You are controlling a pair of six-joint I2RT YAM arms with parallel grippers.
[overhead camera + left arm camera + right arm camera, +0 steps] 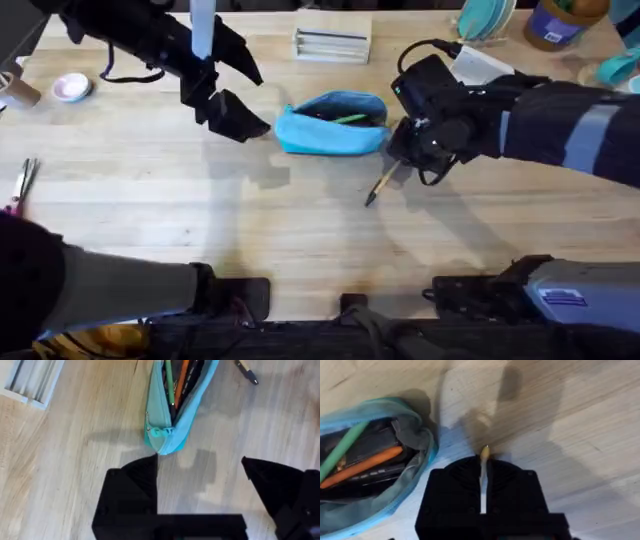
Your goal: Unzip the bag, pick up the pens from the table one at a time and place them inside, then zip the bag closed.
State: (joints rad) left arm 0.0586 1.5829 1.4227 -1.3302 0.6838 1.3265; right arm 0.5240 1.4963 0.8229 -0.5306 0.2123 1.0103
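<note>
The light blue bag [330,124] lies unzipped in the middle of the table [300,230]. A green pen [350,118] shows through its open mouth. In the left wrist view the bag [167,435] holds the green pen [169,382] beside an orange one. My left gripper [262,103] hangs open just left of the bag's end, fingers apart [200,467]. My right gripper [398,158], at the bag's right end, is shut on the tan pen [382,185], which slants down to the table with its dark tip low. In the right wrist view that pen [483,477] is pinched between the fingers.
A white rectangular box [332,44] sits behind the bag. A small pink-centred dish [72,87] and scissors [25,180] lie at the far left. Containers [560,20] crowd the back right corner. Bare wood spreads in front of the bag.
</note>
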